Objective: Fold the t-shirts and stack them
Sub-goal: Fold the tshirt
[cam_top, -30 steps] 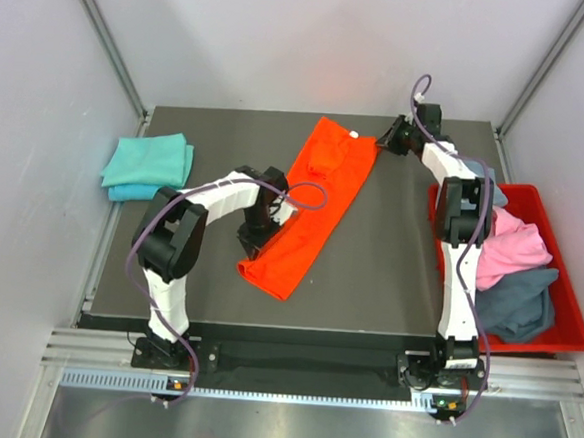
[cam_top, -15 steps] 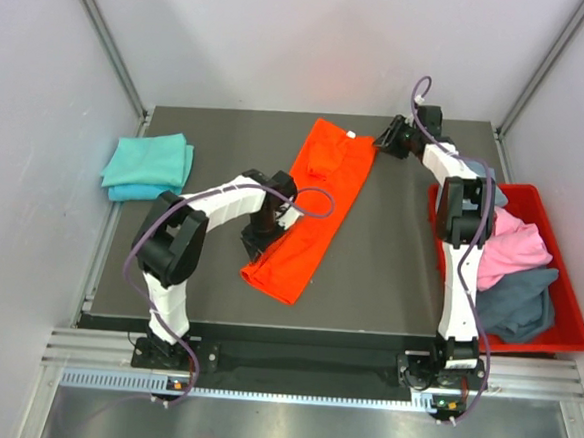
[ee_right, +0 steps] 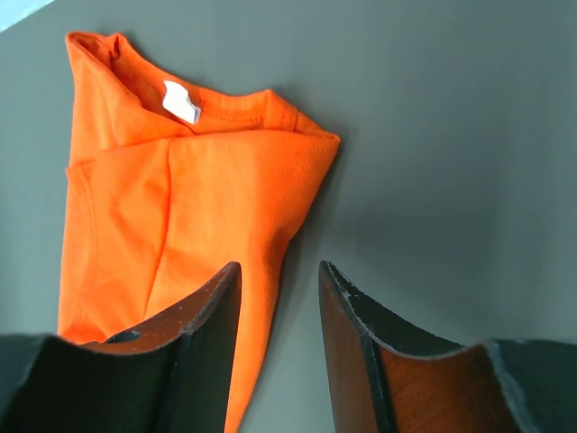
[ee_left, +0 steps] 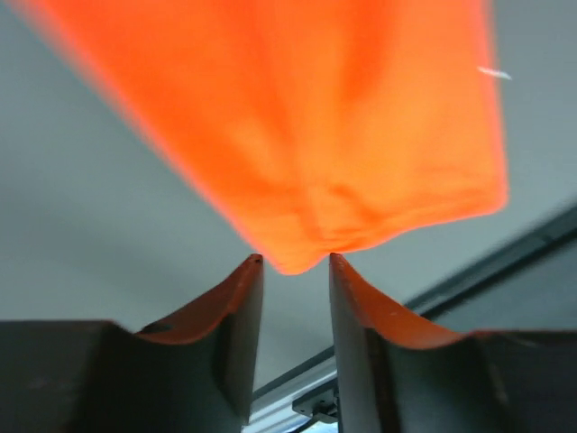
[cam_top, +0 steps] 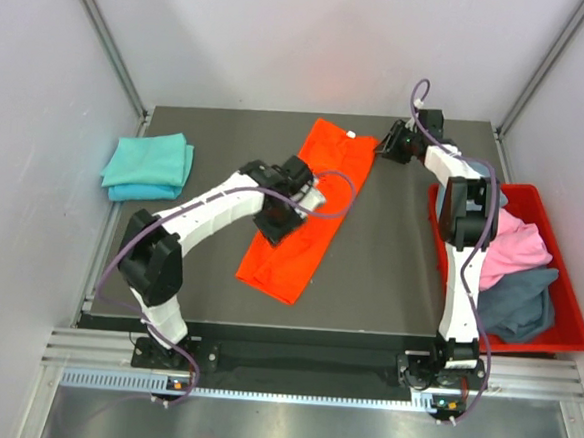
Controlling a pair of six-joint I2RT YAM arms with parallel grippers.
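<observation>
Fabric of the orange t-shirt ran near-to-far; our left gripper hung open above it, our right gripper hung spread beside its far end.

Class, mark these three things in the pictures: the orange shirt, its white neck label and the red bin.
orange shirt (cam_top: pixel 289 257), top view, lower half of the cloth.
neck label (ee_right: pixel 181 101), right wrist view, middle of the white tag.
red bin (cam_top: pixel 572 317), top view, bare side wall.

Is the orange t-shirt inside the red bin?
No, the orange t-shirt lies spread on the dark table, and the red bin stands off to the right side.
</observation>
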